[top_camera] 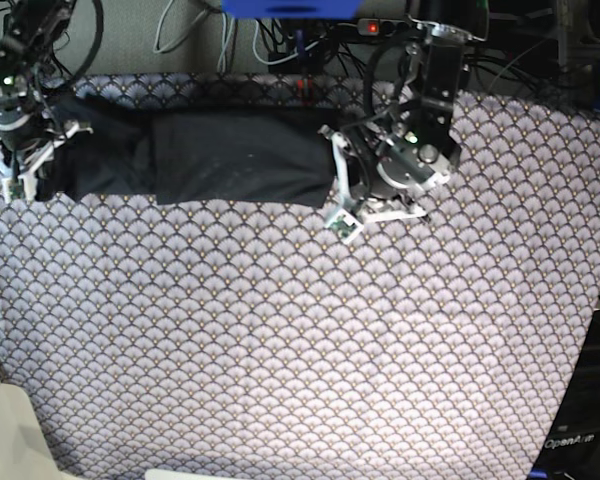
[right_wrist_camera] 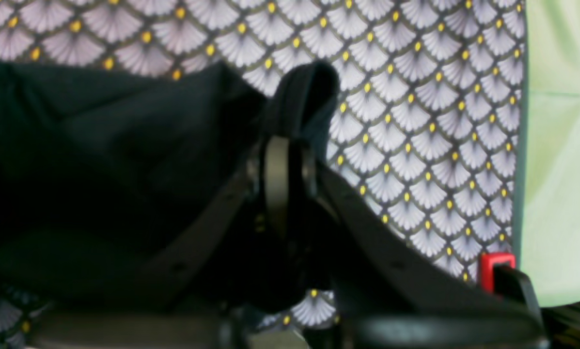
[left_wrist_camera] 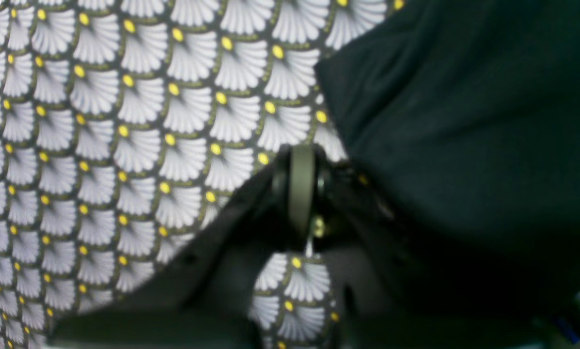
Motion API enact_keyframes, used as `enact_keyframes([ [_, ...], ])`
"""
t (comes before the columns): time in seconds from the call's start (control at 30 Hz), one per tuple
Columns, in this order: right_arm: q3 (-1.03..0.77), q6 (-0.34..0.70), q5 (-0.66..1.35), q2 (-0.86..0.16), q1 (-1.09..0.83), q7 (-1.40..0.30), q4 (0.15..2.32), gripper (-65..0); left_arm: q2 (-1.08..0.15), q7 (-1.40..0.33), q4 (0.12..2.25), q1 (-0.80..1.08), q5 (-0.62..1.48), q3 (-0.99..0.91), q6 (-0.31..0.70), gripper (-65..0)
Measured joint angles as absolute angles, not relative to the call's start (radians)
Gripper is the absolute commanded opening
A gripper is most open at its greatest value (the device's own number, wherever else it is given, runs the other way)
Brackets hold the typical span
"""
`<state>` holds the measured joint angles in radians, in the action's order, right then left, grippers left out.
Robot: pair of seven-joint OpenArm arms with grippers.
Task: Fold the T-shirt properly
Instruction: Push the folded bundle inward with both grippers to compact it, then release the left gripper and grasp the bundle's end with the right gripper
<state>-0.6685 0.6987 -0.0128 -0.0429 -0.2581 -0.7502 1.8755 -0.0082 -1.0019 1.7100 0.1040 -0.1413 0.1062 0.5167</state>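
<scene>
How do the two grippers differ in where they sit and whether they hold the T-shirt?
The left gripper sits at the T-shirt's end nearer mid-table; the right gripper sits at the opposite end, by the cloth's edge. A fold of fabric bunches above the right gripper; none shows above the left. Both are shut, but only the right one on the T-shirt.

Pincers blurred in both wrist views. T-shirt [top_camera: 220,160] left end hidden behind right pincer [top_camera: 25,185] (base view); left pincer [left_wrist_camera: 302,194] tips seen beside dark cloth.
</scene>
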Motion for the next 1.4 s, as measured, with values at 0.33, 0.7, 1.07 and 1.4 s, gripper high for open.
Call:
enact_keyframes([
  [0.33,-0.623,0.698,0.072,0.004,-0.303,-0.747,1.953,-65.0,-0.017,-1.002,1.712,0.139,-0.147,0.106,0.513,-65.0],
  [0.7,-0.582,0.699,0.404,-0.083,-0.374,-0.749,1.956,-65.0,-0.038,-1.072,1.799,0.196,-0.149,0.039,0.505,-65.0],
  [1.07,-0.468,0.698,0.565,-0.110,-0.377,-0.751,1.957,-65.0,-0.044,-1.164,1.873,0.205,-0.146,-0.026,0.509,-65.0],
  [1.4,-0.321,0.698,0.566,-0.072,-0.382,-0.749,1.959,-65.0,-0.041,-1.159,1.870,0.205,-0.145,-0.025,0.509,-65.0],
])
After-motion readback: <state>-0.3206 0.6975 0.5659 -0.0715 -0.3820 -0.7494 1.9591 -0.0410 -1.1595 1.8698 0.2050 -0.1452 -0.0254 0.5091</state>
